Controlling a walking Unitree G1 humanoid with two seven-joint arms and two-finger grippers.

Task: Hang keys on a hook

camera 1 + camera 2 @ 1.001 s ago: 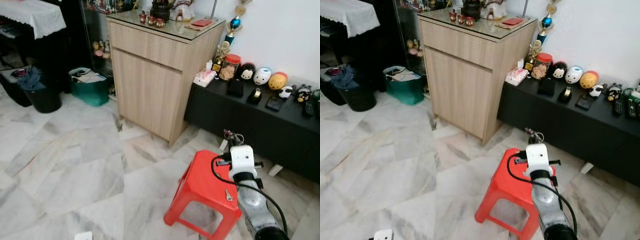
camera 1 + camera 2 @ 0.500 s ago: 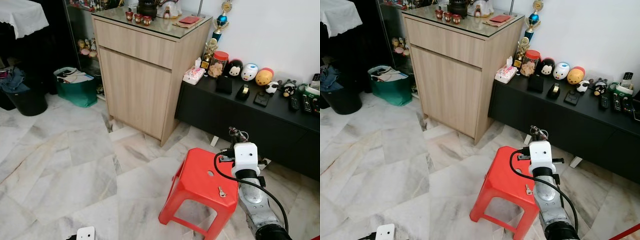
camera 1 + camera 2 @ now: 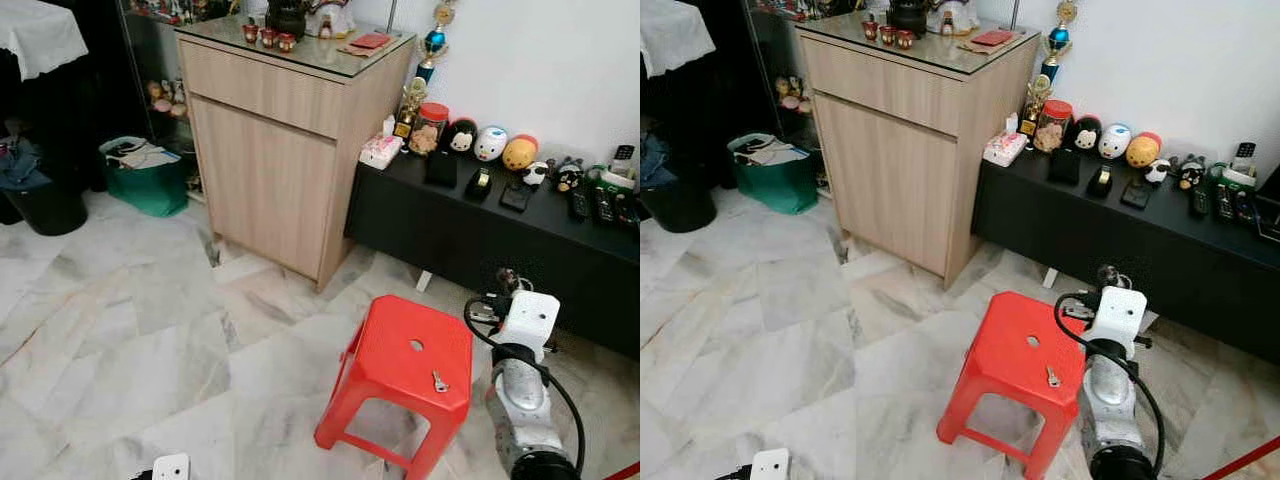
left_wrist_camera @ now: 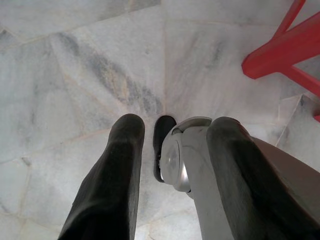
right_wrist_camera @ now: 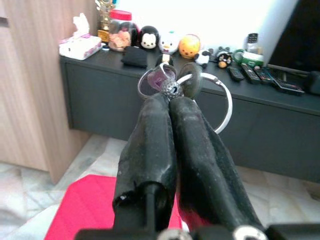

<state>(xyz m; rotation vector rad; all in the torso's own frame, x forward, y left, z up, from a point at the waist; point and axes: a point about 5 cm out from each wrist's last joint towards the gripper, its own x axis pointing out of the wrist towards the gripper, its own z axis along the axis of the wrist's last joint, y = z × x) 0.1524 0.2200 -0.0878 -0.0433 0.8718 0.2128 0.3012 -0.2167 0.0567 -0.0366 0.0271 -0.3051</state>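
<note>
On the far left, a green bin (image 3: 150, 178) and a dark bin (image 3: 45, 205) stand on the marble floor (image 3: 130, 340) by a dark shelf unit. Next comes a tall wooden cabinet (image 3: 285, 150) against the wall, with small cups (image 3: 268, 37) and a red card (image 3: 371, 41) on its glass top.

The left tool (image 4: 172, 145) hangs low over the marble floor, and its two black fingers (image 4: 107, 190) stand apart with nothing between them; a silver part of the robot's own body shows between and beyond them, and a corner of the red stool shows near the edge of that wrist view.

Right of the cabinet, a long black tabletop (image 3: 500, 215) runs along the white wall, carrying a tissue box (image 3: 381, 151), a trophy (image 3: 412, 100), a red-lidded jar (image 3: 430, 128), a row of round cartoon figures (image 3: 490, 144), small dark boxes and remote controls (image 3: 600, 205).

In front of it, a red plastic stool (image 3: 405, 375) stands on the floor, and a single small key (image 3: 438, 381) lies on its seat near the right edge.

Just right of the stool, the right tool (image 5: 172, 97) is raised with its white wrist housing (image 3: 528, 318) in front of the black tabletop. Its fingers are pressed together on the keys (image 5: 172, 85), a bunch of metal rings with a small purple piece and a round dark fob, which stands up from the fingertips. A large key ring (image 5: 222, 107) loops out beside them.
</note>
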